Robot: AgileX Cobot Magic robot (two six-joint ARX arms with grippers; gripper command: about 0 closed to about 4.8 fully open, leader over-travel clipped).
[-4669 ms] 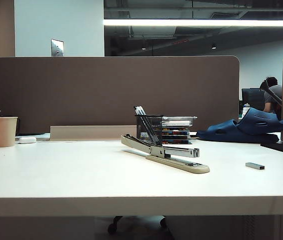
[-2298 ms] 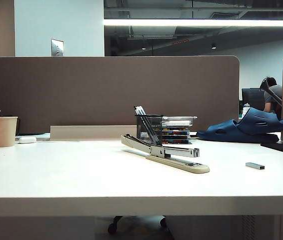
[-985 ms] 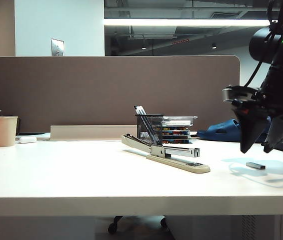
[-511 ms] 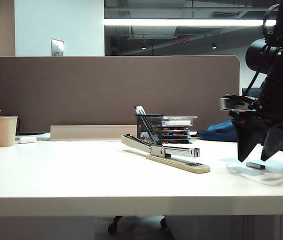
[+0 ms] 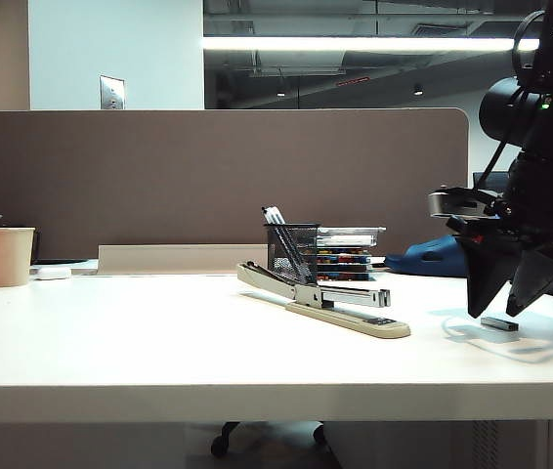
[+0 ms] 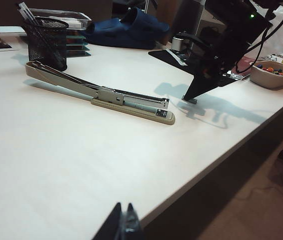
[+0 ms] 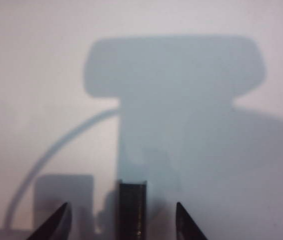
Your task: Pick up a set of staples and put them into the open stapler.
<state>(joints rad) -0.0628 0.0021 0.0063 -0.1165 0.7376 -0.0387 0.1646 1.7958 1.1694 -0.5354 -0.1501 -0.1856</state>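
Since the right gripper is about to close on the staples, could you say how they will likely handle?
The staples lie flat and thin, so the right gripper, straddling them, has little to pinch. Smooth metal may slip. Being small, they are probably light, apt to skid on the table.

We see the right gripper [image 5: 498,315], absent from the table seconds ago, now lowered from above over the set of staples [image 5: 499,323] at the table's right, its fingertips [image 7: 56,220] drawn slightly closer, straddling the grey bar just above the surface.

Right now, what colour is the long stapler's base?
Beige, with a silver rail; the stapler shows best in the left wrist view.
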